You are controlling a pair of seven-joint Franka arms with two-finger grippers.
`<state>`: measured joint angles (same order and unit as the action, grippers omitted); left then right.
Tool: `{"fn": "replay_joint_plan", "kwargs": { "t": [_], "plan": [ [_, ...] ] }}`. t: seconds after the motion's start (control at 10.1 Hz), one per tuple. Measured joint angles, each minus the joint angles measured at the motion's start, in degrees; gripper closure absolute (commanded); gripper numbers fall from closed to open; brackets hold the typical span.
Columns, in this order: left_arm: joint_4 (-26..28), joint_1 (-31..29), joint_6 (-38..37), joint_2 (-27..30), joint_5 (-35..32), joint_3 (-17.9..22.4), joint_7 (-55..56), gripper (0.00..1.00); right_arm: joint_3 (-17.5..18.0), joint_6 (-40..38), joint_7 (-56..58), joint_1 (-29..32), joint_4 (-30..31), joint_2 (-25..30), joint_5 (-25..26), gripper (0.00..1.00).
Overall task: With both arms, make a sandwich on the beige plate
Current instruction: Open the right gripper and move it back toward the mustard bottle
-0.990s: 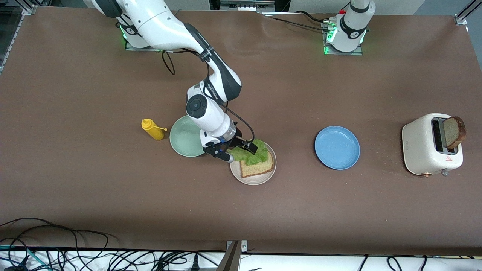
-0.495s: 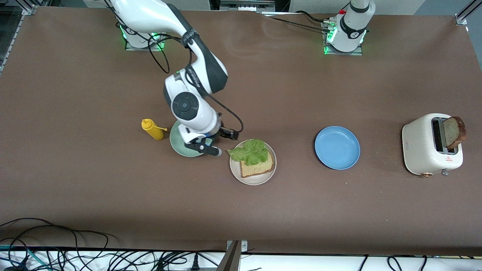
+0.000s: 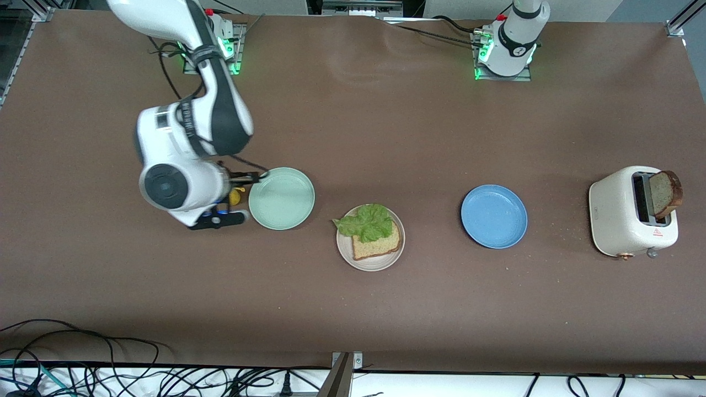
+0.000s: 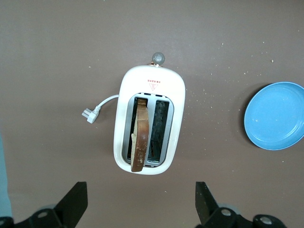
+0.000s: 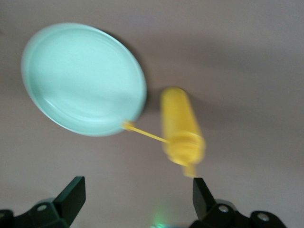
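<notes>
The beige plate [image 3: 345, 251] holds one bread slice [image 3: 379, 246] with a green lettuce leaf [image 3: 367, 221] lying on it. A second bread slice [image 3: 666, 193] stands up out of the toaster [image 3: 618, 215]. My right gripper [image 3: 220, 214] is open and empty over the yellow bottle, beside the mint-green plate; it also shows in the right wrist view [image 5: 137, 190]. My left gripper [image 4: 141, 197] is open and empty, high over the toaster [image 4: 151, 88] and its bread slice [image 4: 140, 140]. In the front view only the left arm's base [image 3: 510, 44] shows.
The mint-green plate [image 3: 281, 198] is bare, toward the right arm's end from the beige plate. A yellow squeeze bottle [image 5: 180, 123] lies beside it, mostly hidden by the right arm in the front view. A bare blue plate [image 3: 493, 216] sits between the beige plate and the toaster.
My right gripper has let go of the lettuce, left it on the bread, and swung away from the beige plate past the mint-green plate to over the yellow bottle.
</notes>
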<state>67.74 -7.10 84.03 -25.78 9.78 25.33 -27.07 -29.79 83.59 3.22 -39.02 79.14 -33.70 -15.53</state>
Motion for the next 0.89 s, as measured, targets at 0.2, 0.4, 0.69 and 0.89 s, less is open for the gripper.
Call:
{"fn": "replay_joint_plan", "kwargs": {
  "t": [0.2, 0.4, 0.69, 0.89],
  "plan": [
    [0.0, 0.04, -0.03, 0.0, 0.0, -0.02, 0.0, 0.0, -5.59, -0.53, 13.87, 0.36, 4.49, 1.27, -0.2, 0.0],
    [0.01, 0.06, -0.07, 0.0, 0.0, -0.02, 0.0, 0.0, -9.17, 0.7, 31.59, 3.29, 10.23, 1.66, -6.01, 0.0],
    [0.02, 0.09, -0.13, 0.0, 0.0, -0.02, 0.0, 0.0, -9.42, 2.53, 55.82, 11.33, 15.6, 0.85, -14.37, 0.0],
    [0.02, 0.11, -0.16, -0.01, 0.0, -0.02, 0.0, 0.0, -9.36, 2.66, 72.97, 13.77, 15.97, -0.42, -20.93, 0.0]
  ]
}}
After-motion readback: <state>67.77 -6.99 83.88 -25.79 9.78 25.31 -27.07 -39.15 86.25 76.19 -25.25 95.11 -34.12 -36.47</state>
